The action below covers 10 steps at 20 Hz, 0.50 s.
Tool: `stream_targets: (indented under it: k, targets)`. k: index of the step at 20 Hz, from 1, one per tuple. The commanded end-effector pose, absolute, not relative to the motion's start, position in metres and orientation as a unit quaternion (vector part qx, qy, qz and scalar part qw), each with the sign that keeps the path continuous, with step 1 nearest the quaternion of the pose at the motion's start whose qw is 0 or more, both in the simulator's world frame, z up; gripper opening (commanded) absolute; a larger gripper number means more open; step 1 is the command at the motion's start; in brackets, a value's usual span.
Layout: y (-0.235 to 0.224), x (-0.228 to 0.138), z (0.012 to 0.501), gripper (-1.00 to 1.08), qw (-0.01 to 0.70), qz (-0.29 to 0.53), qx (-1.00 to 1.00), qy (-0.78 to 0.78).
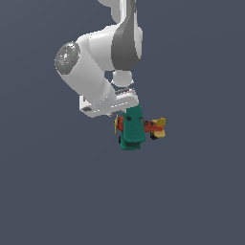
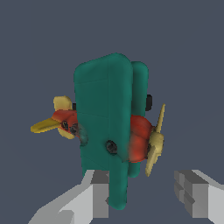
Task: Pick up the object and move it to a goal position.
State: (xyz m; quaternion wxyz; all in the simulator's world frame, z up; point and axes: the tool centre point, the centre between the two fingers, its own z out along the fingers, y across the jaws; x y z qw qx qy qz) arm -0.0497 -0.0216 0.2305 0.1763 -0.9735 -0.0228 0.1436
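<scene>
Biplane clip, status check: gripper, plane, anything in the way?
Gripper at the toy biplane, jaws straddling one wing end; firm grip unconfirmed. Plane upright, wings level. No obstacles visible.

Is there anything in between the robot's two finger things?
Yes. In the wrist view, the teal wing of the toy biplane reaches down between the tool's two fingers. Whether they pinch it isn't clear.

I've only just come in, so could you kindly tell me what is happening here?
A single white robot arm is working with a small toy biplane, teal-winged, red-bodied, with a yellow tail and propeller. The pincer sits at the plane's wings. In the wrist view one finger lies against the teal wing while the other stands apart, so a firm grip cannot be confirmed. No goal marker shows.
</scene>
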Motion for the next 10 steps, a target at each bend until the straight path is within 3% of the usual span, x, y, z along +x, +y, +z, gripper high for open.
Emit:
stream_targets:
  k: [1, 10]
  targets:
    - [-0.02, -0.047, 0.223, 0.28, 0.202, 0.154, -0.967, -0.028]
    - [-0.013, -0.038, 0.198, 0.28, 0.297, 0.178, -0.937, -0.047]
